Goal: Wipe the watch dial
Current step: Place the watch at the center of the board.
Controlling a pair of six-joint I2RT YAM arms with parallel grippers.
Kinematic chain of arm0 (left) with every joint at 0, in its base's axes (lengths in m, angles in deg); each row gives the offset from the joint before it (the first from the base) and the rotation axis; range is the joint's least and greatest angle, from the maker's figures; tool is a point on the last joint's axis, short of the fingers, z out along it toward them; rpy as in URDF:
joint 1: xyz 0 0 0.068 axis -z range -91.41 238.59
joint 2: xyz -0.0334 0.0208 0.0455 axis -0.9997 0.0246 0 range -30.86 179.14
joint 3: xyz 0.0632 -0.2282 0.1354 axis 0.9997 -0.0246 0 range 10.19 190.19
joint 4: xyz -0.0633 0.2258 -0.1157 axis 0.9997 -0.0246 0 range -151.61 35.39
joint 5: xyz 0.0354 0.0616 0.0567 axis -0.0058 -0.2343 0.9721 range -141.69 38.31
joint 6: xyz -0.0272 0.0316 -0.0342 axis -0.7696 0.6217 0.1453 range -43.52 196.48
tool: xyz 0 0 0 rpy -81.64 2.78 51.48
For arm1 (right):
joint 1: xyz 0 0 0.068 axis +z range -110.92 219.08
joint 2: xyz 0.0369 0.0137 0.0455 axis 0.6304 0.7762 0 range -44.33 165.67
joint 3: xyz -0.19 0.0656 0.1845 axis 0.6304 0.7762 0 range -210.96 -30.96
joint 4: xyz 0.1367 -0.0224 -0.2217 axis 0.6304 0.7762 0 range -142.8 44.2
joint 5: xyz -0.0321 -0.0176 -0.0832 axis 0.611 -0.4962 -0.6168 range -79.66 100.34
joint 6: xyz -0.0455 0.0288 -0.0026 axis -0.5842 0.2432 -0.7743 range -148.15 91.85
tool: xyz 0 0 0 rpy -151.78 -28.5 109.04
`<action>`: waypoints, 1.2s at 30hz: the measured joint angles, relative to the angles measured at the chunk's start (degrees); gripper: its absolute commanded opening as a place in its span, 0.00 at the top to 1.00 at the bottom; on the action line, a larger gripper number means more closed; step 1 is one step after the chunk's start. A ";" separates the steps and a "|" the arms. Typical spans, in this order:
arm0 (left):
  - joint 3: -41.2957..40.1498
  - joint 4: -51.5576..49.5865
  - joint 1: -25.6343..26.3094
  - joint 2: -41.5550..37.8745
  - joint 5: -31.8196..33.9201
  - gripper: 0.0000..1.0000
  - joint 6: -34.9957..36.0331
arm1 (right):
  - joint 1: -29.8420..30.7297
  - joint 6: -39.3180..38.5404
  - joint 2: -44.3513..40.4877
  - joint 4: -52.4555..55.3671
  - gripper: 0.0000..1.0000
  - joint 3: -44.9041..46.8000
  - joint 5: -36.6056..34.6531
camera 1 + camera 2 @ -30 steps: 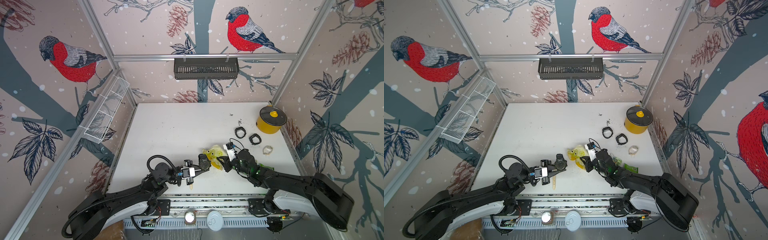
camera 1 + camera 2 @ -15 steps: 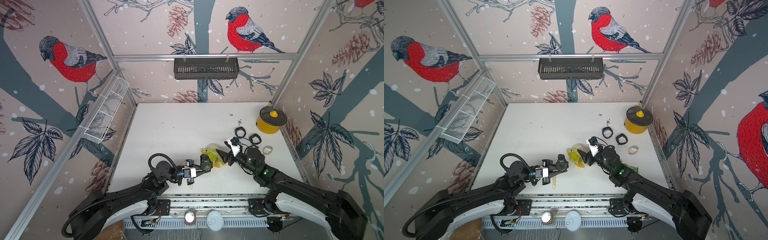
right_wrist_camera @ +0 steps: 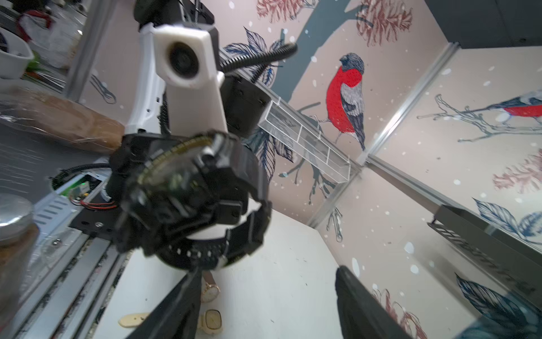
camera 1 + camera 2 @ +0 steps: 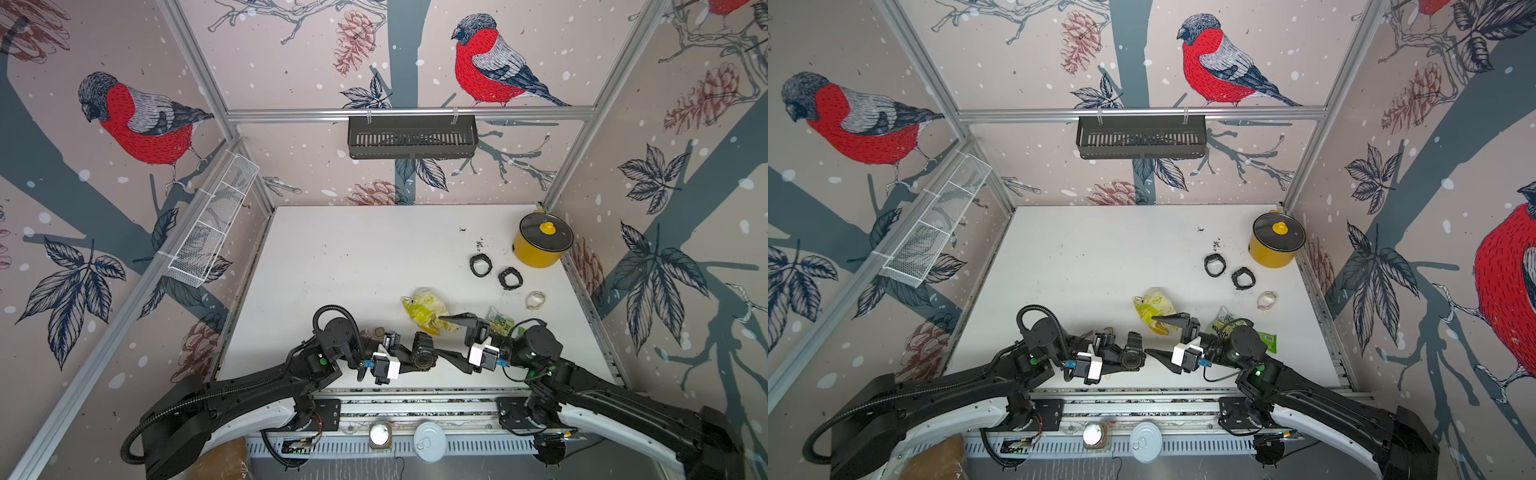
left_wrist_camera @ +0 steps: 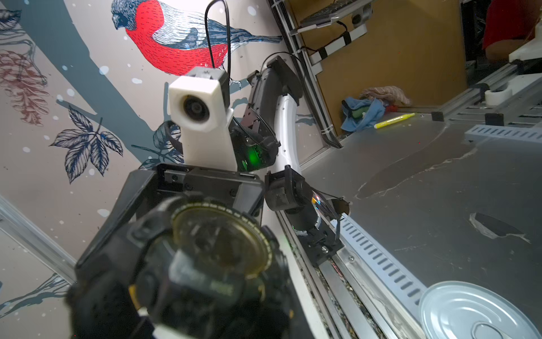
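Right gripper [image 4: 440, 336] has let go: jaws now wide and empty (a second ago they pinched the yellow cloth [image 4: 424, 308]). Cloth lies on the table [image 4: 353, 270] just beside its far finger. Left gripper [image 4: 411, 358] still clamps the black watch [image 4: 424, 356] above the table's front edge.

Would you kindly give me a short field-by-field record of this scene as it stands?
left gripper: shut on the watch, holding it off the table
right gripper: open, empty, facing the watch
cloth: yellow, crumpled on the table by the right gripper, not gripped
spare watches: two, black, near the pot
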 measured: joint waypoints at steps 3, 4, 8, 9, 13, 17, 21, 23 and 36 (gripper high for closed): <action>0.00 -1.31 0.11 0.31 -0.76 1.00 1.29 | 2.78 -1.33 2.12 -3.43 0.35 0.55 -0.61; 0.00 -1.36 0.15 0.33 -0.98 1.00 1.66 | 3.19 -1.33 2.84 -4.22 0.36 0.59 -1.09; 0.00 -1.88 0.22 0.44 -1.44 1.00 2.86 | 4.17 -1.42 4.09 -6.32 0.49 0.24 -1.68; 0.00 -2.23 0.24 0.48 -1.62 1.00 3.19 | 4.26 -1.44 4.39 -6.64 0.49 -0.02 -1.68; 0.00 -2.60 0.31 1.16 -2.49 1.00 4.15 | 4.76 -1.42 5.62 -7.48 0.51 -1.11 -1.70; 0.31 -2.64 0.35 1.90 -3.08 1.00 4.48 | 5.81 -1.38 8.04 -9.94 0.64 -1.18 -1.86; 0.81 -2.64 0.35 2.51 -3.13 1.00 4.44 | 6.14 -1.01 10.36 -11.08 0.95 -1.38 -1.42; 1.25 -2.56 0.35 2.82 -2.75 1.00 4.22 | 5.95 -0.87 10.91 -11.78 0.97 -1.44 -1.79; 1.29 -2.49 0.24 1.18 9.35 0.50 1.11 | -10.36 10.88 12.98 -9.16 0.98 -4.52 0.74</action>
